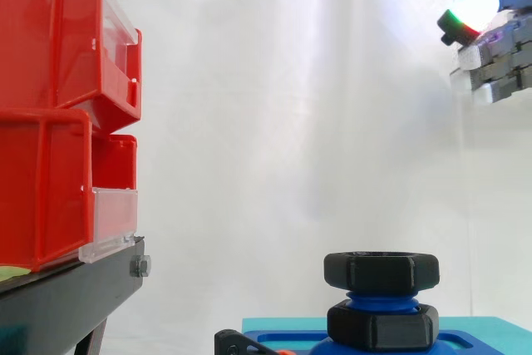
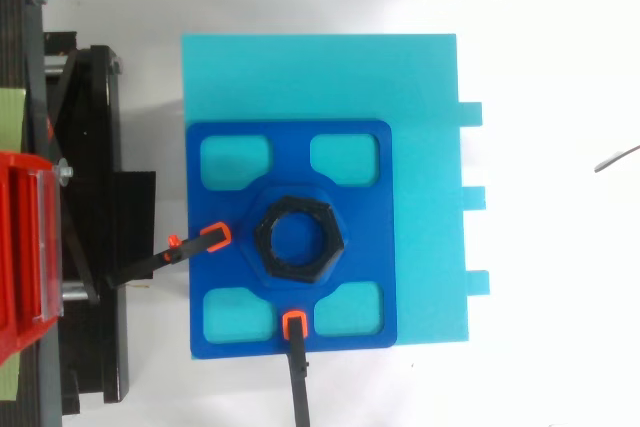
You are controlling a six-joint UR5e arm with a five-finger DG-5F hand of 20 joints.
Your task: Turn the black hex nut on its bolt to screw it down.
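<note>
The black hex nut (image 1: 381,272) sits high on the blue threaded bolt (image 1: 381,300), with a gap of thread between it and a second black hex nut (image 1: 382,326) at the bolt's foot. From above, the black hex nut (image 2: 300,273) shows as a ring at the middle of a dark blue plate (image 2: 360,237). My hand (image 1: 499,47) is at the upper right edge of the side view, well above and to the right of the nut. Its fingers (image 1: 490,68) point left, roughly straight, and hold nothing; one pad (image 1: 470,10) glows white, green and red.
The blue plate lies on a cyan block (image 2: 320,77). Two black clamps with orange tips (image 2: 215,237) (image 2: 294,325) grip the plate at its left and front edges. Stacked red bins (image 1: 58,114) on a black stand (image 1: 66,297) are to the left.
</note>
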